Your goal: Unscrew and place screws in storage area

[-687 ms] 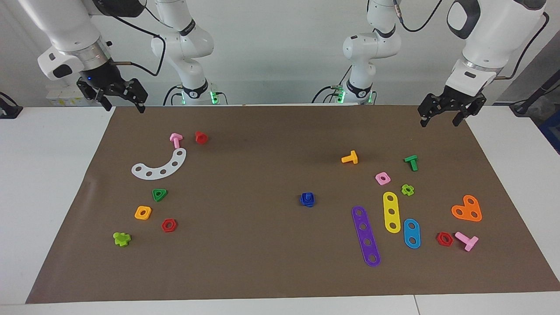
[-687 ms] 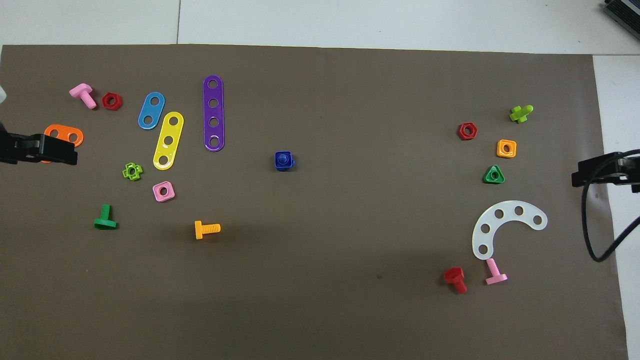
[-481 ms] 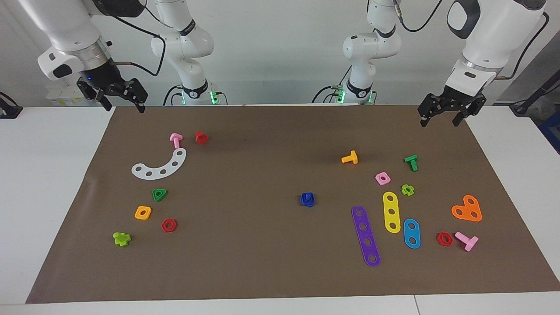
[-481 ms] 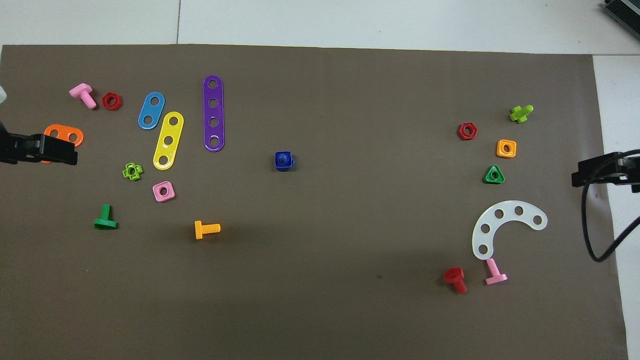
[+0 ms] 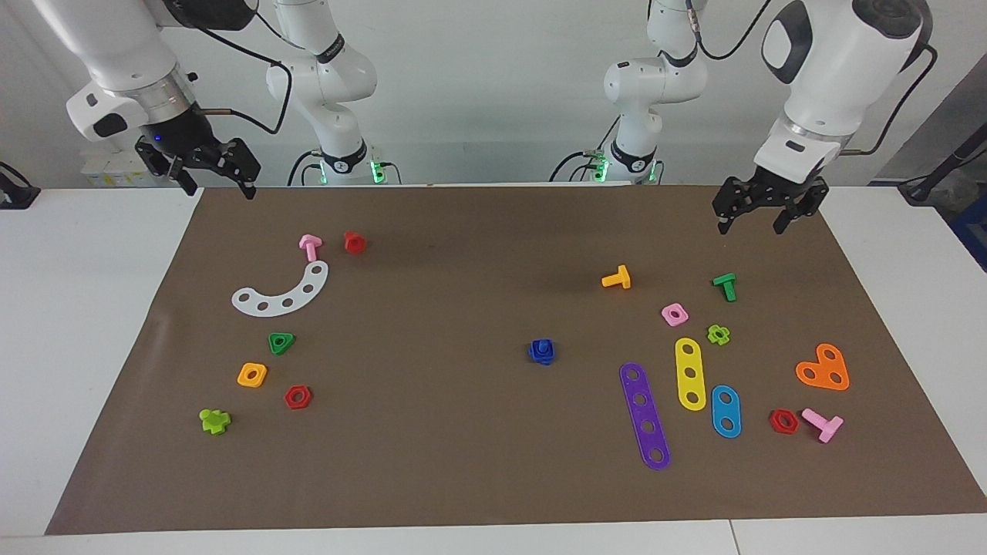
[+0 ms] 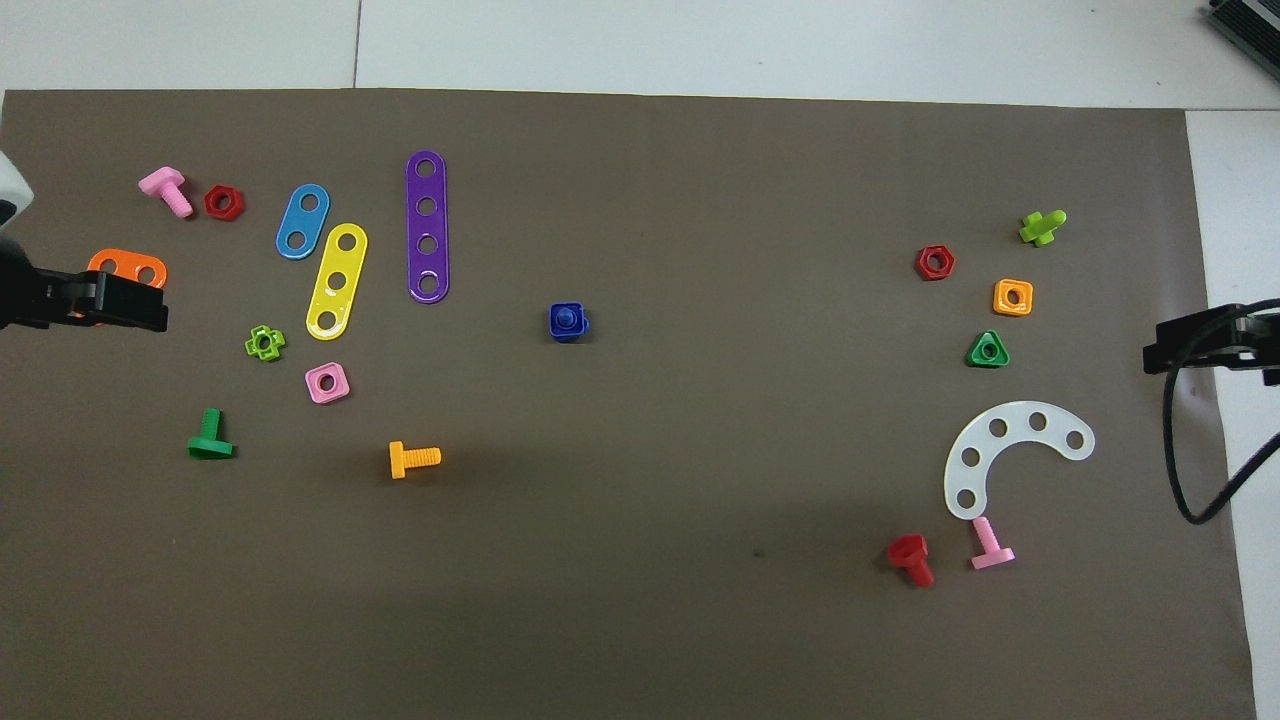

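The screw (image 5: 542, 351) is a dark-blue bolt threaded into its blue square nut. It lies near the middle of the brown mat (image 5: 463, 462) and shows in the overhead view (image 6: 567, 321) too. My left gripper (image 5: 749, 228) is open and empty, raised over the mat at the left arm's end. In the overhead view it (image 6: 120, 305) partly covers the orange plate (image 6: 125, 266). My right gripper (image 5: 220, 193) is open and empty. It waits raised over the mat's edge at the right arm's end, as the overhead view (image 6: 1175, 352) also shows.
At the left arm's end lie purple (image 5: 645, 416), yellow (image 5: 691, 373) and blue (image 5: 725, 411) strips, a green bolt (image 5: 725, 286), an orange bolt (image 5: 617, 278) and a pink nut (image 5: 675, 314). At the right arm's end lie a white arc (image 5: 282, 293), a green triangular nut (image 5: 281, 342) and a pink bolt (image 5: 310, 246).
My left gripper has shifted a little toward the middle of the table. The right arm and all the parts on the mat have not moved.
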You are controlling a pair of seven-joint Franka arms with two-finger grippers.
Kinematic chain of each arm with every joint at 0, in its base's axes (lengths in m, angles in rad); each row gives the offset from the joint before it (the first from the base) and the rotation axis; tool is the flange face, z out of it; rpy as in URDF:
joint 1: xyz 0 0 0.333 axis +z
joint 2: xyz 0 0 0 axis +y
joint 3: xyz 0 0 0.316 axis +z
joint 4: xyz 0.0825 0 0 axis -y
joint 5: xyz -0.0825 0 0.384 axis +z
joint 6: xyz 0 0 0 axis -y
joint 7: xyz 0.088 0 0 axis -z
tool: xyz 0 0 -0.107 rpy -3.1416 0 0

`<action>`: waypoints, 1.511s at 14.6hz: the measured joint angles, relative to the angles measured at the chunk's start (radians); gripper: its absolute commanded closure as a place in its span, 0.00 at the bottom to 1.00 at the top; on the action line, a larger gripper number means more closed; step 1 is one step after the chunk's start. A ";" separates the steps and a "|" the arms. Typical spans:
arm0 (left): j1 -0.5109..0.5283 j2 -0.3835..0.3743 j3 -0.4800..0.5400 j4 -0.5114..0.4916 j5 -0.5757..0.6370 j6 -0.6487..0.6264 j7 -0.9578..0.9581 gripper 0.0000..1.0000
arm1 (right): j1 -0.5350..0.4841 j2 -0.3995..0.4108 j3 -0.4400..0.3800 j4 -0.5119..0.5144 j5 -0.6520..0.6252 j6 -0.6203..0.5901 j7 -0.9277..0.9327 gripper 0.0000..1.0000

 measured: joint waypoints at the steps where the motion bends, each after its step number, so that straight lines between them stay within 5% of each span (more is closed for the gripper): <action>1: -0.028 0.013 -0.002 -0.013 -0.024 0.027 -0.025 0.09 | 0.000 0.000 0.000 0.000 0.000 0.000 0.000 0.00; 15: -0.380 0.421 0.002 0.018 -0.006 0.447 -0.384 0.09 | 0.000 0.000 0.000 0.000 0.000 0.000 0.000 0.00; 22: -0.404 0.507 0.005 0.043 0.058 0.570 -0.406 0.12 | 0.000 0.000 0.000 0.000 0.000 0.000 0.000 0.00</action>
